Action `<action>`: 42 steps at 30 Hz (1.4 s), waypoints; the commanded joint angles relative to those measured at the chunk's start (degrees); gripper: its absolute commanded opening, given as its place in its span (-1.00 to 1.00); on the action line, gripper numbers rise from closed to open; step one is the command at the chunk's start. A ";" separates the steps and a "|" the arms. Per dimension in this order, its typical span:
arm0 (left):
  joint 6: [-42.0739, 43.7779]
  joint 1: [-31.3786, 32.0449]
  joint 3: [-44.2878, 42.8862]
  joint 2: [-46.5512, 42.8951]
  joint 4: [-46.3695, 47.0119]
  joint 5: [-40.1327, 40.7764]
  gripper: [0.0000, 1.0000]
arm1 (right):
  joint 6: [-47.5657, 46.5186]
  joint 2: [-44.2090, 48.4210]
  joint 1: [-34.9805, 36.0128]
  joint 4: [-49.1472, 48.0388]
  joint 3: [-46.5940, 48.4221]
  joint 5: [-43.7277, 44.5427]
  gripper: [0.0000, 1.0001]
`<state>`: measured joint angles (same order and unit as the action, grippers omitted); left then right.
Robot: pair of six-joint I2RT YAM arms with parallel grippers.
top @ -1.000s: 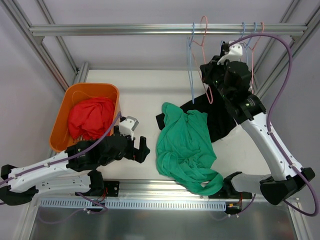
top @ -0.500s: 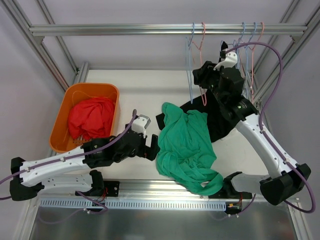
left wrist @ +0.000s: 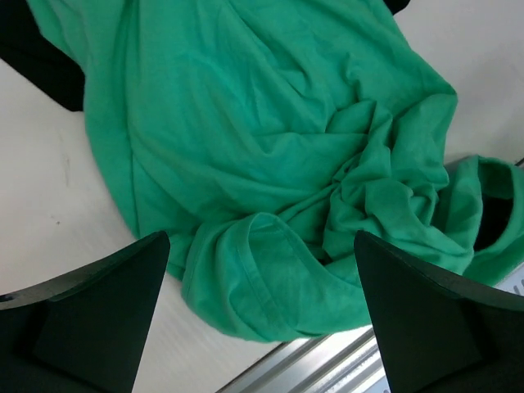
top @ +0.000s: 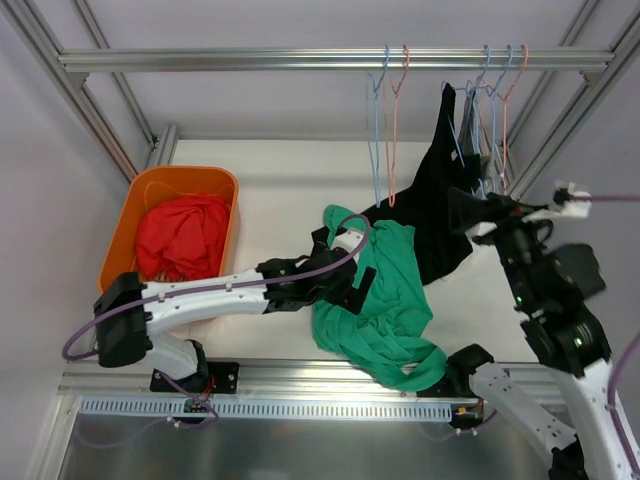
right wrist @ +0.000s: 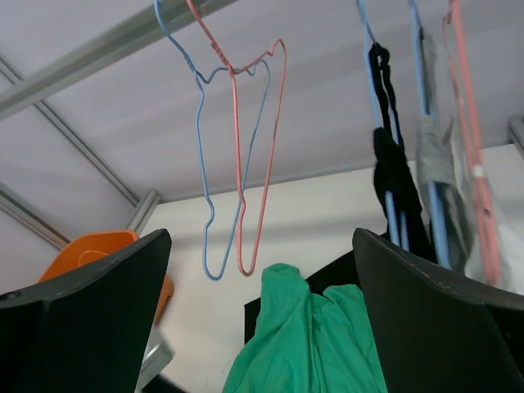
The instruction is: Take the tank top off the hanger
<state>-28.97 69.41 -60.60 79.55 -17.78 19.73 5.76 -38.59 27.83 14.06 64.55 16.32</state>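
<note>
1. Heaped on the table (top: 280,190), near its front edge: a green shirt (top: 395,300), used here as the marker for everything else.
2. Above and to the right of the green shirt: the black tank top (top: 432,190), hung by a strap on a blue hanger (right wrist: 366,24) and draping downward. Hem seemingly reaching under the green shirt and out past its left edge, though hard to tell from above.
3. Directly over the green shirt's bunched lower folds: the left gripper (left wrist: 259,241), fingers spread wide, nothing between them.
4. Right of the green shirt and higher: the right gripper (right wrist: 259,237), fingers likewise wide apart, gripping nothing.
5. Straight above the green shirt: two bare hangers (right wrist: 237,147), one blue and one pink, on the rail (top: 250,60).
6. Well to the left of the green shirt: an orange bin (top: 185,173) with red cloth (top: 180,235) inside.
</note>
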 commanded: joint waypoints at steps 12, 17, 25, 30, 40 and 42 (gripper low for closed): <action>-4.50 -4.37 -16.65 29.78 3.72 -15.86 0.97 | -3.47 19.87 -0.15 24.95 -0.83 0.30 0.99; -8.72 -2.52 -14.65 32.86 3.19 -9.91 0.97 | -4.00 20.66 -0.15 25.93 -2.24 -0.84 0.99; -12.25 -2.17 -10.42 31.12 -0.23 -4.27 -0.99 | -3.65 20.92 -0.15 25.75 -3.64 -2.25 0.99; -9.88 -1.82 -8.49 22.16 -2.70 2.06 -1.00 | -3.56 21.62 -0.15 25.14 -4.26 -2.17 0.99; -3.37 -1.38 -9.71 -4.12 -7.26 12.78 -1.00 | -2.86 23.38 -0.15 23.99 -5.32 -1.64 0.99; -3.02 -1.47 -10.50 -8.77 -9.02 14.63 -1.00 | -3.12 23.47 -0.15 24.08 -5.05 -1.20 0.99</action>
<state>-34.37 67.55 -68.75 76.01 -23.49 27.90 2.90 -16.01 27.83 40.60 59.16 14.52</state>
